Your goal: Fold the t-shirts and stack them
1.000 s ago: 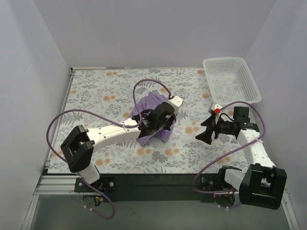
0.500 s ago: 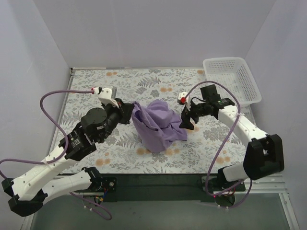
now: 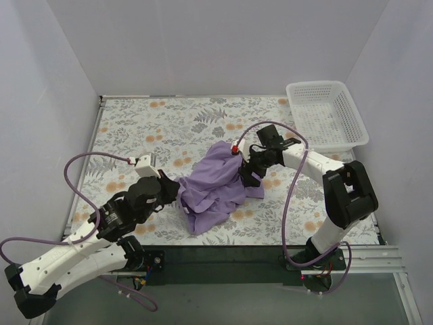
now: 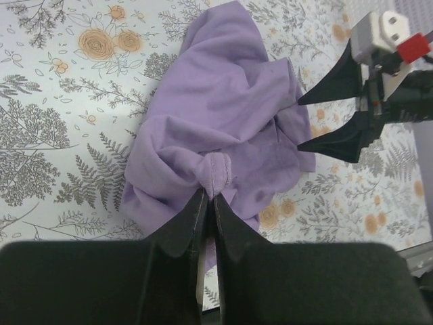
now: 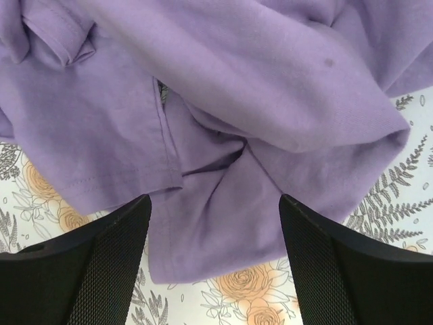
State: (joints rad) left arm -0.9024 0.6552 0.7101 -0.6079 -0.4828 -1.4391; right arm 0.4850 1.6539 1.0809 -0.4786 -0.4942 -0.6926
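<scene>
A crumpled lavender-purple t-shirt point(image 3: 215, 186) lies in a heap near the middle of the floral table. My left gripper point(image 3: 177, 191) is at the shirt's left edge, shut on a pinched fold of its fabric point(image 4: 215, 175). My right gripper point(image 3: 245, 169) is open at the shirt's right edge, its fingers point(image 5: 108, 257) spread wide just above a loose hem of the purple cloth point(image 5: 223, 223). It also shows in the left wrist view point(image 4: 318, 122), open beside the shirt. The neck and tag are hidden in the folds.
A white lattice basket point(image 3: 326, 113) stands at the back right corner. The floral table cover point(image 3: 135, 128) stretches to the left and behind the shirt. White walls close in on three sides. Purple cables loop off both arms.
My left gripper has pulled toward the near left with the shirt's edge, dragging the heap that way. My right gripper has moved left and come down onto the shirt's right edge.
</scene>
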